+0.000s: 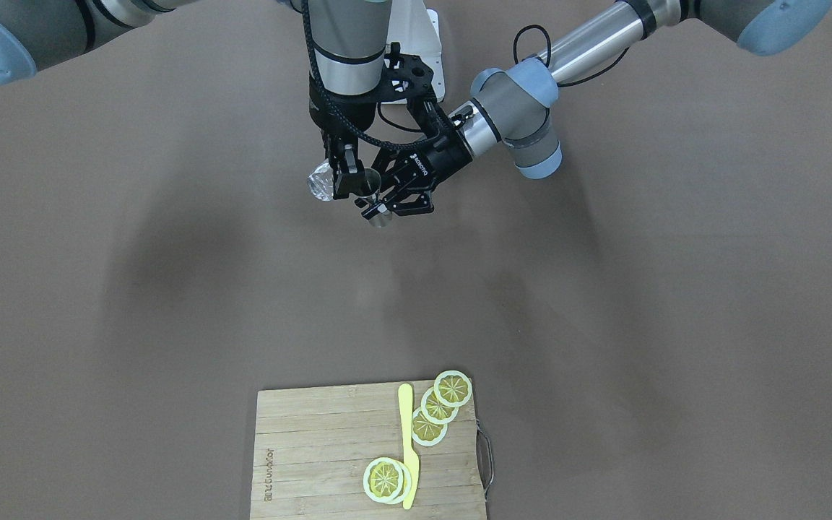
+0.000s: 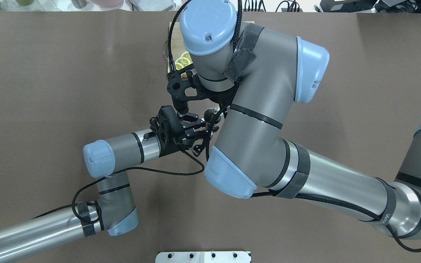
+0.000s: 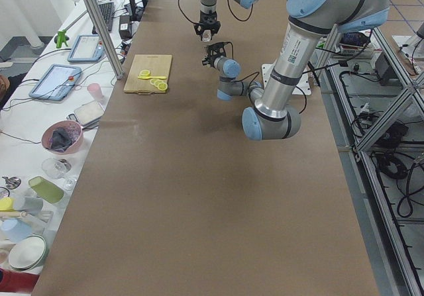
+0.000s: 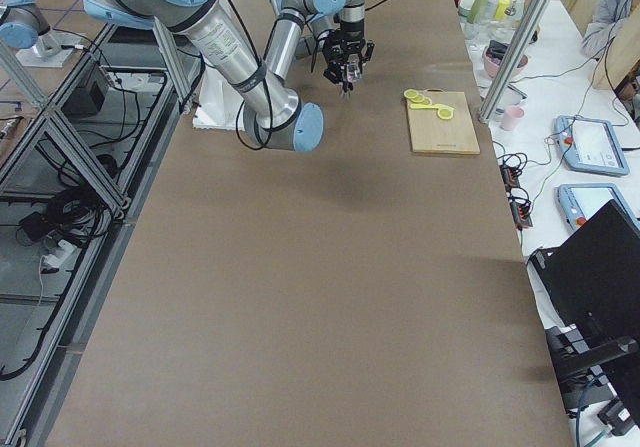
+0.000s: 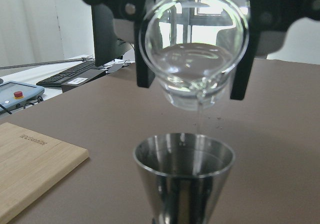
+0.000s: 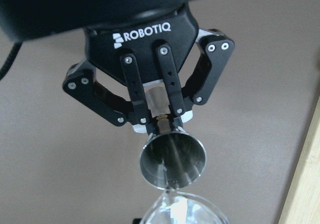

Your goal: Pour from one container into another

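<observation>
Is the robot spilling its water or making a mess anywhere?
Nothing looks wrong. The tilted glass tumbler sends a thin stream straight into the steel jigger below, and no puddle shows on the table.

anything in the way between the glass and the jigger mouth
Nothing visible. The glass, tilted in the right gripper, hangs just above the open mouth of the jigger, which the left gripper holds by the waist. Only a thin stream of liquid crosses the gap.
</observation>
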You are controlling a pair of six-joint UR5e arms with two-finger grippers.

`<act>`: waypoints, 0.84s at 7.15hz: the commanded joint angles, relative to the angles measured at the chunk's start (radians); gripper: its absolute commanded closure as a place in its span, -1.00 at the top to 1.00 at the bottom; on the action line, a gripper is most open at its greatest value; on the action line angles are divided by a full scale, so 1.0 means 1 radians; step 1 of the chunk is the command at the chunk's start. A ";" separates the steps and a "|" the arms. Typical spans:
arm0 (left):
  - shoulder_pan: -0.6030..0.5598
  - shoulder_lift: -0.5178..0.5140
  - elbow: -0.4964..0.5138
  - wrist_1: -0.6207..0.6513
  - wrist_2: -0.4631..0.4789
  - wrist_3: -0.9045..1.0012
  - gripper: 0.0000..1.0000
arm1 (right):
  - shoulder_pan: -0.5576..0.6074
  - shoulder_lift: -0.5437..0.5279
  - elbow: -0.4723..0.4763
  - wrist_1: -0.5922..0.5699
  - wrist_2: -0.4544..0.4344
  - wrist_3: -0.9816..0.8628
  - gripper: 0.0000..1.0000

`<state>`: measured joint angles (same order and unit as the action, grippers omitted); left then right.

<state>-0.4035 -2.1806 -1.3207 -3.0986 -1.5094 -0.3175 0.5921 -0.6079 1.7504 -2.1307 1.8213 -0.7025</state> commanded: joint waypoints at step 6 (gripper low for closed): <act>0.000 -0.001 0.000 0.000 0.000 0.000 -1.00 | 0.000 0.005 0.000 -0.012 -0.014 0.000 -1.00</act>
<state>-0.4034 -2.1813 -1.3212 -3.0987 -1.5101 -0.3175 0.5921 -0.6042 1.7503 -2.1409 1.8091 -0.7026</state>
